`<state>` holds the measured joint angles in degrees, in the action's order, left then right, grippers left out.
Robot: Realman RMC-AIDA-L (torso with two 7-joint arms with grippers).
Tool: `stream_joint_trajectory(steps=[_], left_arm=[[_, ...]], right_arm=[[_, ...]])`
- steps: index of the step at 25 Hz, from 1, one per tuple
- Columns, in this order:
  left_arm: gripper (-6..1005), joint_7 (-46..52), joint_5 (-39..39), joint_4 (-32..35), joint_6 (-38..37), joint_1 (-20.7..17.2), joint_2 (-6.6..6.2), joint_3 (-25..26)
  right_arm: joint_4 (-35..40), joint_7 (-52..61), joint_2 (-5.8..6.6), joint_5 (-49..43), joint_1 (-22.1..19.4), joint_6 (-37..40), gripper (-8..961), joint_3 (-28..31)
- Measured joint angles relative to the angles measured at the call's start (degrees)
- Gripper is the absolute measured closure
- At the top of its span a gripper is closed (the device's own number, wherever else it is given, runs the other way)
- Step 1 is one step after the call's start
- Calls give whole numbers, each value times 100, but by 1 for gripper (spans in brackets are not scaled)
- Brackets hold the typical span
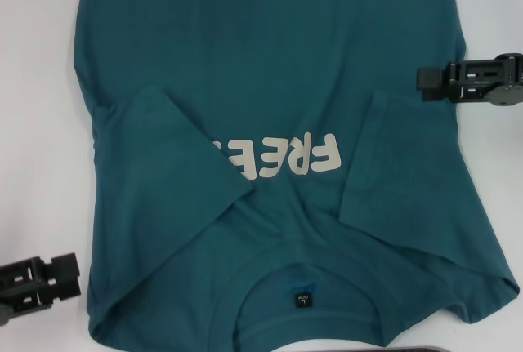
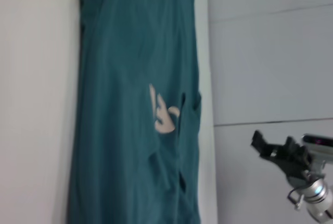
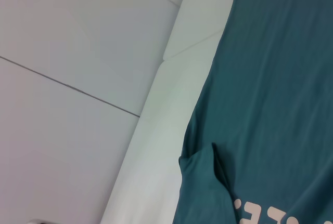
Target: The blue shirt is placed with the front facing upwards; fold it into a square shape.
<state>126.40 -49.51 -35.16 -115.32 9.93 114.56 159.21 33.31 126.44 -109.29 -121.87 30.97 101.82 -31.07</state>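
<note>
Head view: blue shirt [image 1: 270, 82] lies flat on the white table [image 1: 41, 82], front up, collar nearest the robot, hem running off the far edge of frame. Both sleeves already folded in over the chest; left one covers part of the "FREE!" print [image 1: 282, 158]. Black neck label [image 1: 302, 298] shows inside the collar. Left gripper [image 1: 37, 282] hovers off the cloth beside the shoulder on robot's left, holding nothing; can't tell if fingers are spread or closed. Right gripper [image 1: 433, 81] sits at the shirt's right side edge, about mid-body, empty; its finger state I can't tell either.

Left wrist view: shirt seen lengthwise as a long teal strip w/ a bit of print, folded sleeve making soft ridges. Right gripper visible far off, clear of the cloth.

Right wrist view: shirt's side edge and the folded sleeve corner on the table; own fingers not shown.

Handling, my read: light, limp cotton, no stiffness, so it'll sag and drag if lifted by one point. Best to pinch both shoulder corners near the collar, or both side edges, and carry them evenly toward the hem. Cloth probably slides easily on the smooth table.
</note>
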Motion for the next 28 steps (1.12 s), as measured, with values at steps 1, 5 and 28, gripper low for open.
stream_joint_trajectory(steps=[1, 5, 28], left_arm=[[279, 29, 82, 0, 31, 0, 10, -4], [279, 112, 224, 8, 128, 3, 42, -6], [280, 391, 820, 28, 635, -66, 104, -31]], right_arm=[[0, 9, 1, 0, 7, -3, 280, 1], [0, 41, 4, -6, 45, -44, 282, -2], [0, 64, 22, -3, 43, -145, 293, -4]])
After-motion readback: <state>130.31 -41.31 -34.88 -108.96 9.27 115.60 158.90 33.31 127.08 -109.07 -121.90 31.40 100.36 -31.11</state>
